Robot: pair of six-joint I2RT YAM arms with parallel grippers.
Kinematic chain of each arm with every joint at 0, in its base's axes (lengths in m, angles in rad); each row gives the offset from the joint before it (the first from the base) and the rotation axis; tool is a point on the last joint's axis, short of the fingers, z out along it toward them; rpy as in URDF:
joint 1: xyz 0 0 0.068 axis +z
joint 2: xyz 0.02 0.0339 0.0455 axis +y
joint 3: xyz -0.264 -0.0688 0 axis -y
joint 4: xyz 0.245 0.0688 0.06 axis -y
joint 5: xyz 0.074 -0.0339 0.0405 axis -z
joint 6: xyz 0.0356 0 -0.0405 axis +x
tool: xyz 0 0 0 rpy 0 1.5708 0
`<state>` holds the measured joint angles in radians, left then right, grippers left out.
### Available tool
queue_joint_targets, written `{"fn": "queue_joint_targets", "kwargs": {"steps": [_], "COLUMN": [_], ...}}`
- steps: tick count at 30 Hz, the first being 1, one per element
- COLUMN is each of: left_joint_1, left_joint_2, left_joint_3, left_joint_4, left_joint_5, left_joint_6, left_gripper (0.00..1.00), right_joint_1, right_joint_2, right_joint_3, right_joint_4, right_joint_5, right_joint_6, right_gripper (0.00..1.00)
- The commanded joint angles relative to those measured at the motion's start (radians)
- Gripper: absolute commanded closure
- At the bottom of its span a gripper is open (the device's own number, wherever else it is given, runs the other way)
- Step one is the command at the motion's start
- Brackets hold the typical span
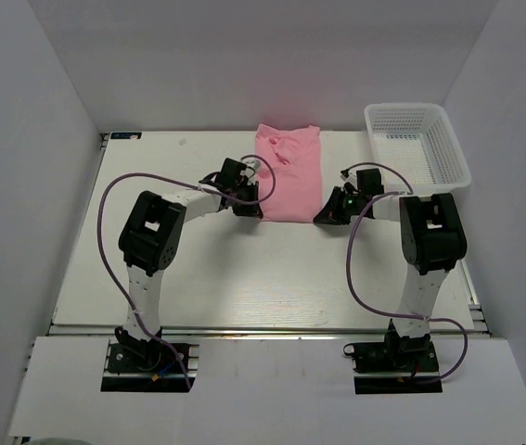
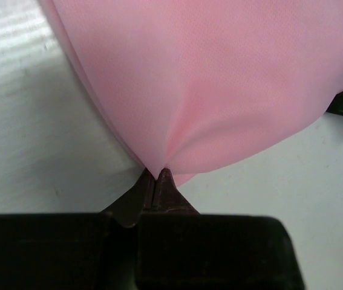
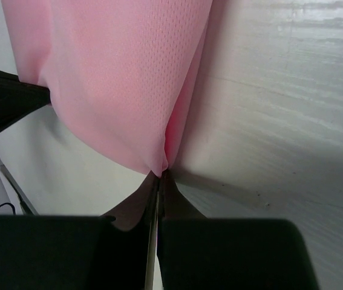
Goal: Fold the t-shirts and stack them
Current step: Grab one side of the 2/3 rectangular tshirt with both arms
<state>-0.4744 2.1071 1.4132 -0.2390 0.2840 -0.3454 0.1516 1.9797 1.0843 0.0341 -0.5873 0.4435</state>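
Observation:
The light-pink t-shirt (image 1: 289, 172) lies folded lengthwise on the table, collar end toward the back. My left gripper (image 1: 255, 212) sits at the shirt's near left corner. In the left wrist view its jaws are shut, pinching the pink fabric (image 2: 219, 90) at the tips of the left gripper (image 2: 157, 173). At the near right corner, my right gripper (image 1: 320, 220) is also down on the cloth. The right wrist view has the right gripper (image 3: 161, 174) shut on a fold of the t-shirt (image 3: 111, 78).
A white mesh basket (image 1: 417, 146) stands at the back right, close to the right arm. White walls close in the table on three sides. The table's front edge (image 1: 263, 328) runs just ahead of the arm bases.

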Motion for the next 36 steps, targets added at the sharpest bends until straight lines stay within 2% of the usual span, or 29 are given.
{"fn": "queue_joint_targets", "kwargs": {"steps": [1, 3, 7, 9, 10, 12, 16, 21, 26, 36], "left_joint_1": [-0.006, -0.006, -0.029, -0.039, -0.04, -0.049, -0.07, -0.079, -0.079, -0.055], "left_joint_2": [-0.065, -0.146, -0.318, -0.376, -0.406, -0.481, -0.604, -0.748, -0.844, -0.883], "left_joint_3": [-0.086, -0.138, -0.331, -0.376, -0.388, -0.419, -0.456, -0.442, -0.378, -0.327], "left_joint_4": [-0.077, -0.077, 0.001, -0.078, -0.11, -0.196, -0.259, -0.316, -0.361, -0.382], "left_joint_5": [0.015, 0.047, 0.251, 0.262, 0.245, 0.245, 0.354, 0.438, 0.458, 0.35], "left_joint_6": [0.011, 0.011, 0.011, 0.011, 0.02, 0.02, -0.021, -0.052, -0.076, -0.121], "left_gripper": [1.0, 1.0, 1.0, 1.0, 1.0, 1.0, 1.0, 1.0, 1.0, 1.0], "right_joint_1": [0.0, 0.003, 0.011, 0.009, 0.011, 0.017, 0.017, 0.016, 0.011, 0.006], "right_joint_2": [-0.073, -0.149, -0.338, -0.428, -0.55, -0.608, -0.775, -0.936, -0.989, -0.961], "right_joint_3": [-0.056, -0.092, -0.249, -0.326, -0.345, -0.417, -0.449, -0.382, -0.308, -0.231], "right_joint_4": [0.018, 0.006, -0.026, -0.109, -0.147, -0.202, -0.374, -0.491, -0.496, -0.453], "right_joint_5": [-0.036, -0.058, -0.085, -0.094, -0.109, -0.129, -0.172, -0.226, -0.266, -0.216], "right_joint_6": [-0.026, -0.031, -0.048, -0.08, -0.089, -0.098, -0.187, -0.25, -0.229, -0.167], "right_gripper": [1.0, 1.0, 1.0, 1.0, 1.0, 1.0, 1.0, 1.0, 1.0, 1.0]}}
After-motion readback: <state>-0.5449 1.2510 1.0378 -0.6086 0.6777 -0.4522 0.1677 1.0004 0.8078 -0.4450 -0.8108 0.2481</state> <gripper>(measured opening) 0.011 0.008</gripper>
